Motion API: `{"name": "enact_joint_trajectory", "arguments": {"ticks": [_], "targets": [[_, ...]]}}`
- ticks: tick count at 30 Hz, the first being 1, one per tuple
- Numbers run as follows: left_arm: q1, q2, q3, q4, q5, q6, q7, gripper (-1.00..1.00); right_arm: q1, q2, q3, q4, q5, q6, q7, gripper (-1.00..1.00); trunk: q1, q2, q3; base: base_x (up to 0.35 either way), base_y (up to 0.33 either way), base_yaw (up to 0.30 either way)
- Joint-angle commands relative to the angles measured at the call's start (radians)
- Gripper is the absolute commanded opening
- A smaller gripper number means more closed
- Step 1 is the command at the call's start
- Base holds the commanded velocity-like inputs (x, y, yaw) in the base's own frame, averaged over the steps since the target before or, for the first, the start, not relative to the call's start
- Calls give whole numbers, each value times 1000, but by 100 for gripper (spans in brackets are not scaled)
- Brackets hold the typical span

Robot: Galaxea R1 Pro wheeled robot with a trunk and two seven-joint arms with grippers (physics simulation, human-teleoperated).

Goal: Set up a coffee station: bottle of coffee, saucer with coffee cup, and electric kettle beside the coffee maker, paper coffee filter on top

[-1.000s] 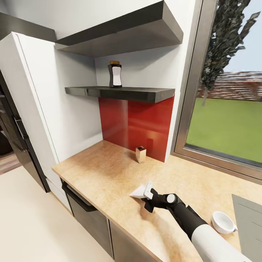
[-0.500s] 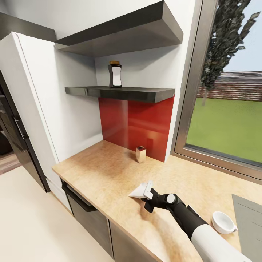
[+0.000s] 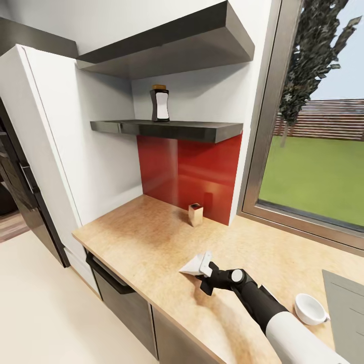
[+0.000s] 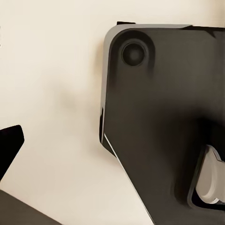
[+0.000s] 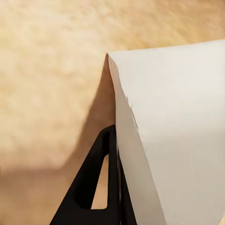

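Barely shifted left, right gripper [image 3: 203, 266] pinches paper coffee filter [image 3: 193, 266] low over countertop [image 3: 141, 237] | left pincer's state unclear | risk: thin filter could crumple or slip free

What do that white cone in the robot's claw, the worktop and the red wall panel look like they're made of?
The cone in the right gripper looks like thin matte paper: flat white, with a sharp folded edge in the right wrist view. The countertop looks like speckled tan stone or laminate, lightly satin; which one is unclear. The red panel looks like glossy glass or lacquer, since it mirrors the small container before it.
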Motion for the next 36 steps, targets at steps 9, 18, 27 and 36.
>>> {"name": "enact_joint_trajectory", "arguments": {"ticks": [9, 18, 27, 36], "targets": [[0, 0, 1, -1, 6, -1, 1, 100, -1, 0, 2, -5, 5, 2, 4, -100, 1, -2, -2, 0, 0, 0], [0, 0, 1, -1, 3, -1, 0, 100, -1, 4, -26, -202, 1, 65, -2, -100, 1, -2, -2, 0, 0, 0], [0, -2, -4, -2, -3, -2, 0, 100, -1, 4, -62, -394, 0, 235, -2, -100, 1, -2, -2, 0, 0, 0], [0, 1, -9, -6, -6, -4, 0, 100, -1, 5, -125, -449, 1, 301, -5, -100, 1, -2, -2, 0, 0, 0]]}}
